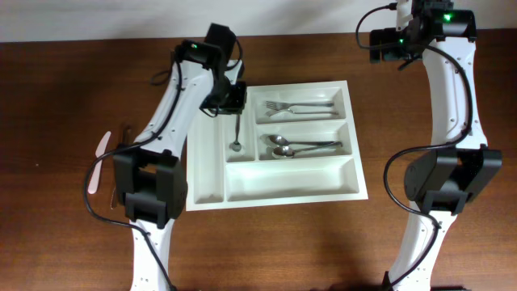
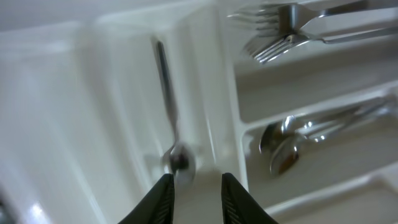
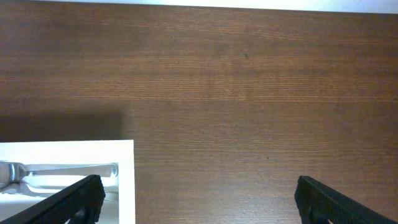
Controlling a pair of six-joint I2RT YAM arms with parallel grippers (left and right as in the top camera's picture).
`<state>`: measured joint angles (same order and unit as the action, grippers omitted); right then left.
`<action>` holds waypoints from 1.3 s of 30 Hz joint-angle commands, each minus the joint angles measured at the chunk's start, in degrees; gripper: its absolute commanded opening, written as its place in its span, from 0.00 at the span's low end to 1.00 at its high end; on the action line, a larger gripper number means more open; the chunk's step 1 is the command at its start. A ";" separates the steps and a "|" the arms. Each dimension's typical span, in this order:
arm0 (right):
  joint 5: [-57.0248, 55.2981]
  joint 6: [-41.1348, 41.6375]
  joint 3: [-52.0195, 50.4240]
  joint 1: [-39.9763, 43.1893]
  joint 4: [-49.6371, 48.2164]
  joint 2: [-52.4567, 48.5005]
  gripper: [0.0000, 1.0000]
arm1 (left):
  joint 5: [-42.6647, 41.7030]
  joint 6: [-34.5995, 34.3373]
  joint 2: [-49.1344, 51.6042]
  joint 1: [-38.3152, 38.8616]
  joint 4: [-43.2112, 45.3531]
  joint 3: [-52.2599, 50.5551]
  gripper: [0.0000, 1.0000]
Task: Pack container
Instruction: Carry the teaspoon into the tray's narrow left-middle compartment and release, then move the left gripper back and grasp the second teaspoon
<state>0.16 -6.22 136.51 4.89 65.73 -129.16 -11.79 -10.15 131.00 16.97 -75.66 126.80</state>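
Overhead view: container [image 1: 291, 179], a white five-compartment tray, sits mid-table [image 1: 65, 81] between the two arms. Left gripper [image 1: 234, 101] hangs over the tray's far edge, above the inner narrow upright compartment. Small spoon [image 1: 236, 133] lies lengthwise in that compartment, bowl at the near end, just ahead of the jaws and apart from them.

Left wrist view: left gripper [image 2: 196, 199] has its jaws parted a little, nothing between them; white tray floor and the compartment divider show through the gap. Small spoon [image 2: 168, 93] runs straight out from the jaws, its bowl just beyond one fingertip [image 2: 163, 196]. Contact not evident; picture is blurred. Container [image 2: 93, 124] wall fills the side by that finger. On the other finger's side, forks [image 2: 298, 25] lie in the farthest long compartment and spoons [image 2: 311, 134] in the nearer one.

Overhead again: forks [image 1: 299, 106] in the top long compartment, spoons [image 1: 303, 146] in the middle one. Pale flat utensil [image 1: 98, 162] lies on the table well outside the tray, beyond the left arm.

Right gripper [image 1: 386, 44] is held off past the tray's far right corner, well apart from it. Right wrist view: right gripper [image 3: 205, 205] jaws spread wide, holding nothing, bare wood between and ahead of them. Container [image 3: 93, 152] corner shows just ahead of one fingertip [image 3: 74, 199], with metal handles [image 3: 56, 171] inside.
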 commanded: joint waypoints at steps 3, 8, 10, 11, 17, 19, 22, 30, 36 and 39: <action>-0.46 0.31 0.96 -0.35 -0.13 1.20 0.99 | 3.74 -3.34 -0.11 -5.88 -6.51 6.05 0.27; -0.46 0.31 0.96 -0.35 -0.13 1.20 0.99 | 9.92 -5.70 -0.09 -10.67 -10.40 5.62 0.31; -0.46 0.31 0.96 -0.35 -0.13 1.20 0.99 | 11.96 -5.79 -0.07 -12.22 -10.99 5.51 0.34; -0.46 0.31 0.96 -0.35 -0.13 1.20 0.99 | 12.39 -5.95 -0.07 -12.90 -10.91 5.27 0.36; -0.46 0.31 0.94 -0.35 -0.13 1.20 0.99 | 12.98 -6.78 -0.04 -15.34 -8.83 2.67 0.44; -0.46 0.33 0.96 -0.35 -0.13 1.20 0.99 | 13.27 -6.75 -0.02 -15.72 -7.87 0.98 0.45; -0.46 0.31 0.96 -0.35 -0.13 1.20 0.99 | 13.38 -6.75 0.15 -15.91 -5.70 -2.69 0.46; -0.46 0.31 0.96 -0.35 -0.13 1.20 0.99 | 14.82 -6.84 0.20 -17.57 2.43 -15.63 0.47; -0.46 0.31 0.96 -0.35 -0.13 1.20 0.99 | 14.80 -6.75 0.26 -18.27 6.97 -21.05 0.47; -0.46 0.31 0.96 -0.35 -0.13 1.20 0.99 | 14.14 -6.75 0.26 -18.27 9.55 -23.10 0.46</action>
<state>0.16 -6.17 136.51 4.89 65.71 -129.16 2.26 -16.32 131.07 -1.19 -67.85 105.80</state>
